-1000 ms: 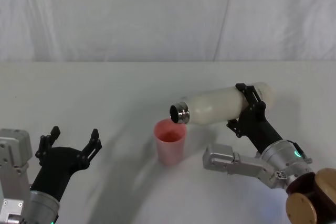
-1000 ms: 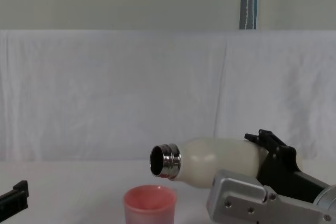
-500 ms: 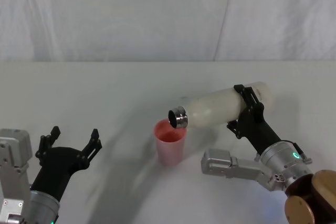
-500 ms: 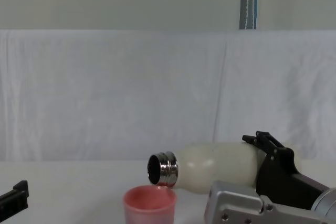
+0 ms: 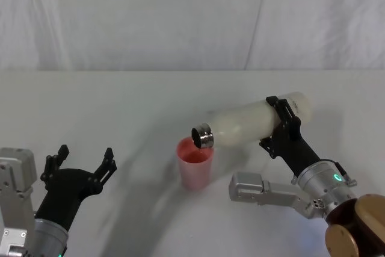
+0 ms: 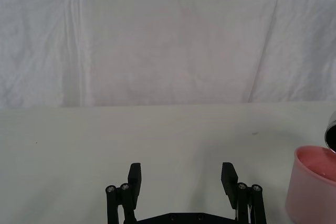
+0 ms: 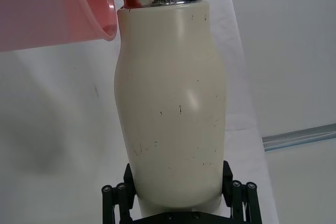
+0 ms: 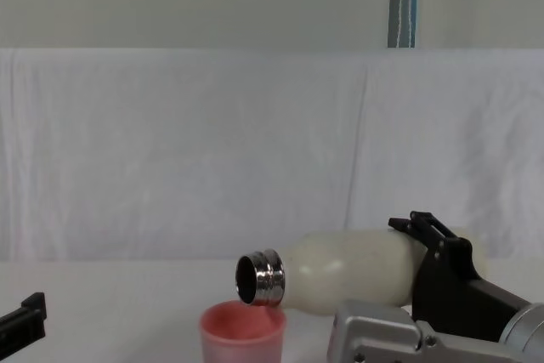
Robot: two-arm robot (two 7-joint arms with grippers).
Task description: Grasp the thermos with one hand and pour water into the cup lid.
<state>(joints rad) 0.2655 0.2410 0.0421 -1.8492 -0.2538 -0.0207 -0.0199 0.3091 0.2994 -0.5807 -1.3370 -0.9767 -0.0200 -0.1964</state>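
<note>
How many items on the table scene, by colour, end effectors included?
Cream-white: 1, the thermos
Pink: 1, the cup lid
Black: 2, the left end effector, open and idle, and the right end effector, shut on the thermos
Total: 4

Cream thermos (image 5: 252, 123) tipped, steel mouth over pink cup lid (image 5: 195, 162).

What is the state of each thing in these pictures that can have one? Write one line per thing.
thermos: uncapped, tipped nearly level, steel mouth just above the cup rim.
pink cup lid: upright on the table, open at the top.
right gripper: shut on the thermos near its base, holding it in the air.
left gripper: open, holding nothing, parked low at the robot's left.
</note>
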